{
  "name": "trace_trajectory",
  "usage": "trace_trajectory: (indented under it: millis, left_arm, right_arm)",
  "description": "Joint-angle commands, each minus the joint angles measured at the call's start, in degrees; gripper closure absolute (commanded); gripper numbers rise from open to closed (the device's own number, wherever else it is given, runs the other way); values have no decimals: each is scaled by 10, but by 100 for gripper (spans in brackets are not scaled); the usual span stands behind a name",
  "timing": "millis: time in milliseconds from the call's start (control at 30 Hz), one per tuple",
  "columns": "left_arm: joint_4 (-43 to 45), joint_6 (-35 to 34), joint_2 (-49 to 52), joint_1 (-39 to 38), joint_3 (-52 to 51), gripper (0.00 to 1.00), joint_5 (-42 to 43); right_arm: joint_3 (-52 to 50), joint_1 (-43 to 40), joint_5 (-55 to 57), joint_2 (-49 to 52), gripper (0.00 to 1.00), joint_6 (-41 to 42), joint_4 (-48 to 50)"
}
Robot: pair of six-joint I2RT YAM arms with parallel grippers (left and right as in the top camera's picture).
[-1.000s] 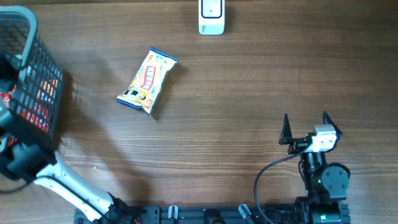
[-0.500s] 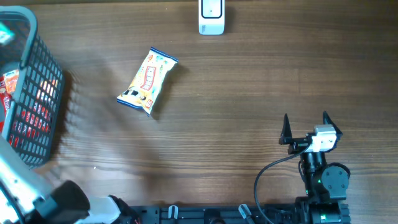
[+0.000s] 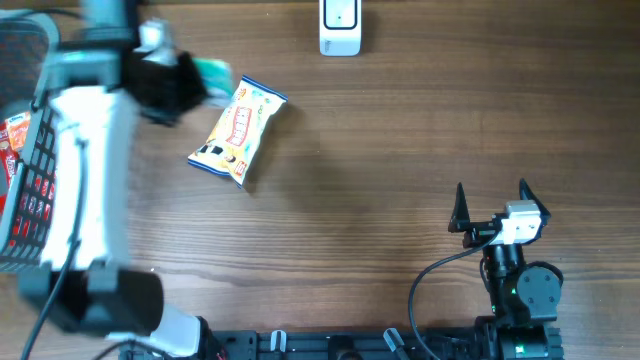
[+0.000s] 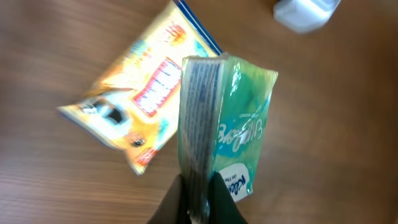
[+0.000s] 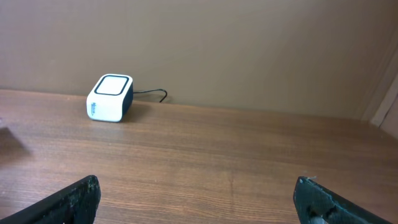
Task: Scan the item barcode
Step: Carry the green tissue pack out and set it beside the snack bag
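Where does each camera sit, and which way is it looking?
Overhead: above the table, looking straight down; both arms show.
Left wrist: on the left arm, looking down past the left claw gripping a green packet, yellow snack bag below.
Right wrist: low, facing across the table; open right claw tips show.
Shared: overhead and right wrist both show the white scanner.

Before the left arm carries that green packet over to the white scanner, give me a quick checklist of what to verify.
1. Grip of the left gripper on the green packet: ok, jaws shut on its end.
2. Barcode turned toward the scanner: cannot tell, no barcode shows.
3. Bare tabletop between packet and scanner: ok.
4. Grip free of the yellow snack packet: ok, it lies on the tabletop.
5. Clearance from the right gripper: ok, open, parked at the near right.
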Motion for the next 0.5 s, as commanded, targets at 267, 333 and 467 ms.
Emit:
trace_trajectory:
  millis: [267,333,467]
  left_arm:
    - [148,-4,172,-145,-87,96,-2]
    - [156,-9,198,-150,-87,96,-1]
    - [156,-8,234,-155,-87,96,-1]
  right_arm:
    - [-1,-2,-1,-3,0,-6,3]
    - [-1,-2,-1,-3,0,-6,3]
    - [-1,-2,-1,-3,0,-6,3]
